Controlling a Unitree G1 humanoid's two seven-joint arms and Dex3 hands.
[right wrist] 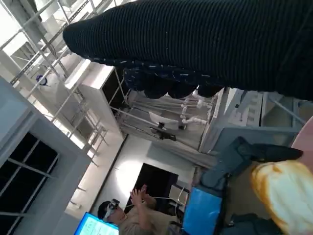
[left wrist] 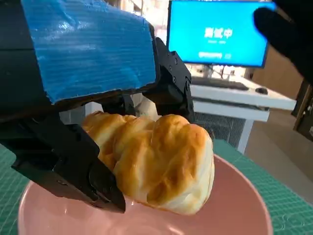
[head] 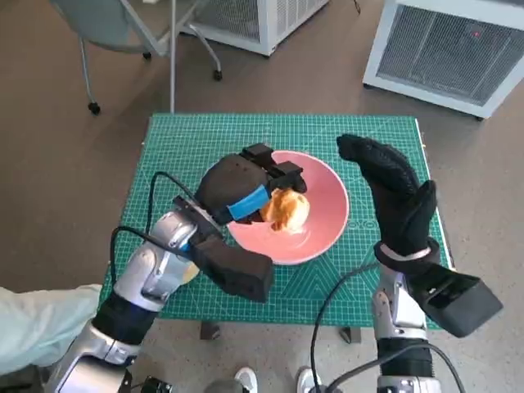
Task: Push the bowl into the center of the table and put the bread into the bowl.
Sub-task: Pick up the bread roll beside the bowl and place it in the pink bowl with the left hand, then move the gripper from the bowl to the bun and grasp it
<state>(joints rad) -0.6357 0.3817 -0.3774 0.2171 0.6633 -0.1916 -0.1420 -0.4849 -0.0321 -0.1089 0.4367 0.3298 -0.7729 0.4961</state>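
Seemingly near done, the bowl [head: 327, 214] sits mid-frame on the table [head: 205, 139], the left hand [head: 246, 187] gripping the bread [head: 286, 210] over it, unreleased; the right hand [head: 393, 188] hovers spread, empty.

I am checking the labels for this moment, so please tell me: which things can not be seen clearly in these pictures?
- Underside of the bread: the left hand holds it over the pink bowl; whether it touches the bowl cannot be told in any view.
- Bowl's near left rim: covered by the left hand in the head view.
- Right hand: its palm faces away in the head view; only a dark glove band in the right wrist view.
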